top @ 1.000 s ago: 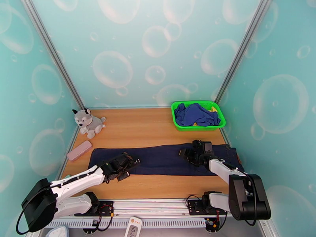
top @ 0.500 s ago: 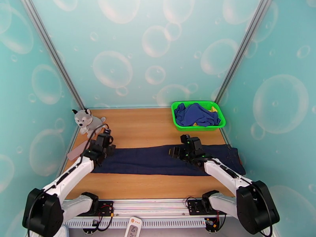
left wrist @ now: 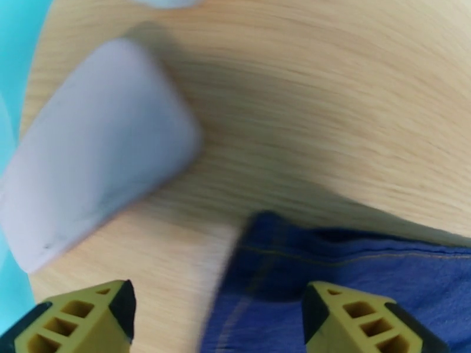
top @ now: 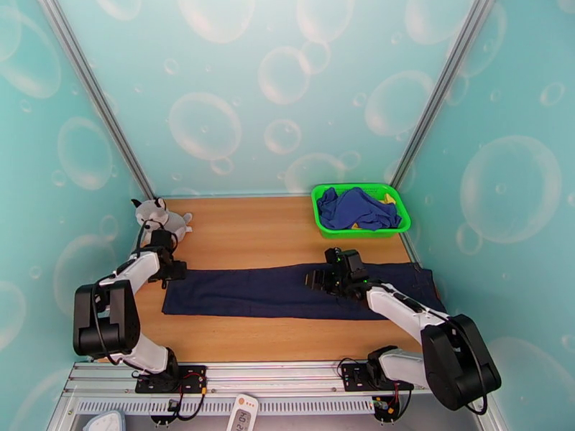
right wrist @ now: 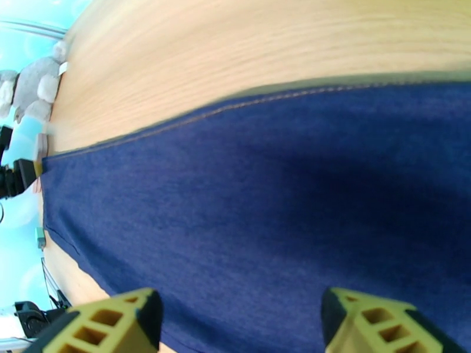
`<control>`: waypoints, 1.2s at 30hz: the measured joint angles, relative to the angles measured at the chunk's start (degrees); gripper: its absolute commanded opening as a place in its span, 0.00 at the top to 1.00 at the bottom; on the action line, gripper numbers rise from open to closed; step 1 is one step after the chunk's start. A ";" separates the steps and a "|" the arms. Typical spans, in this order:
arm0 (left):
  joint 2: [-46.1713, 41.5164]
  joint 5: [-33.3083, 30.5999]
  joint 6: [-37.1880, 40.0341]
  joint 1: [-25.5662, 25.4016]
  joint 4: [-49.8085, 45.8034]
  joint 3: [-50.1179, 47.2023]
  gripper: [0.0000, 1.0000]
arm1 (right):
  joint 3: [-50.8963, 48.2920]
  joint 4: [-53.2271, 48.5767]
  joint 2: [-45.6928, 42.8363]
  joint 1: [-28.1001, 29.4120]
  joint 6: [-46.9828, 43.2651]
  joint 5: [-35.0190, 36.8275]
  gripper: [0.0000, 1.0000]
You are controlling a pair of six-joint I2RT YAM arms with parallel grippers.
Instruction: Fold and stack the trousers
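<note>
Across the table [top: 259, 228], the trousers [top: 287, 290] are lying flat in one long strip. The left gripper [left wrist: 218, 317] at the hem corner and the right gripper [right wrist: 241, 325] above mid-leg are both gaping wide, empty. The denim is looking soft, floppy and fairly heavy, so pinching an edge seems best.
</note>
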 measured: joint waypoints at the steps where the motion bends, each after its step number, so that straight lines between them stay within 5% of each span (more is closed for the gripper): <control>1: -0.90 -0.07 1.51 0.92 0.33 -0.74 0.21 | 1.18 -0.70 0.00 -0.33 -0.42 -0.35 0.25; 19: -4.66 5.35 12.33 -0.04 8.04 -11.80 0.22 | 3.23 -4.15 -0.04 -4.17 -1.70 -5.73 0.25; 22: -3.69 7.30 12.33 0.31 9.29 -11.91 0.36 | 3.23 -4.15 -0.04 -4.17 -1.68 -5.90 0.25; 23: -3.08 8.70 12.46 0.26 9.62 -11.87 0.50 | 3.23 -4.15 -0.04 -4.17 -1.68 -5.92 0.25; 25: -2.21 11.56 12.98 0.04 9.84 -11.47 1.00 | 3.23 -4.15 -0.07 -4.17 -1.68 -5.92 0.25; 36: -4.11 11.76 13.35 -3.08 8.00 -10.51 1.00 | 3.32 -4.26 -0.13 -4.17 -1.68 -5.86 0.25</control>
